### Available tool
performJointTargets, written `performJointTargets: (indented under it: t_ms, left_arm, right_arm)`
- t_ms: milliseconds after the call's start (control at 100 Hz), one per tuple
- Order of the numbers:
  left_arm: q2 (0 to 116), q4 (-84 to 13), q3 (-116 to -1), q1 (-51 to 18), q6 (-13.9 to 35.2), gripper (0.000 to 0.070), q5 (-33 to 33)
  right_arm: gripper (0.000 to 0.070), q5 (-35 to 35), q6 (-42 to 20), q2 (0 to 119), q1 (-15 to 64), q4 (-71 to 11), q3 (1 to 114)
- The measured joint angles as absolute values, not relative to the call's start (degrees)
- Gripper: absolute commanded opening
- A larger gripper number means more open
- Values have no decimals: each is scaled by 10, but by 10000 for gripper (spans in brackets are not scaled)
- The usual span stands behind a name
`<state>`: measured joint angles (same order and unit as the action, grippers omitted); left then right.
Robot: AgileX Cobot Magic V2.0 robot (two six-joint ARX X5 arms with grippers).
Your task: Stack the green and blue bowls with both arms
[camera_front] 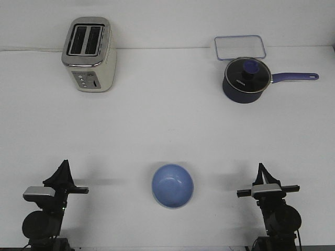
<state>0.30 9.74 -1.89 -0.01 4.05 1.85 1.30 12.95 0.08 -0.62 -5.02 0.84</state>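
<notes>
The periwinkle blue bowl (172,185) stands upright on the white table, near the front edge and midway between the two arms. Its inside is empty. The pale green bowl is not in view. My left gripper (65,164) is at the front left, well to the left of the blue bowl. Its fingers come together to a point and hold nothing. My right gripper (260,167) is at the front right, well to the right of the bowl. Its fingers also meet at a point and are empty. Neither gripper touches the bowl.
A cream and silver toaster (89,54) stands at the back left. A dark navy saucepan (244,79) with a glass lid stands at the back right, its handle pointing right. A clear rectangular container (239,47) lies behind the saucepan.
</notes>
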Motion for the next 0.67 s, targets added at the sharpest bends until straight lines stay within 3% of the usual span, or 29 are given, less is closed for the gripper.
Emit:
performJointTargets:
  t_ms: [670]
  left_arm:
    - [3,97,-19,0,40,15,18]
  right_arm:
    - [6,14,142,1,-7,-36,8]
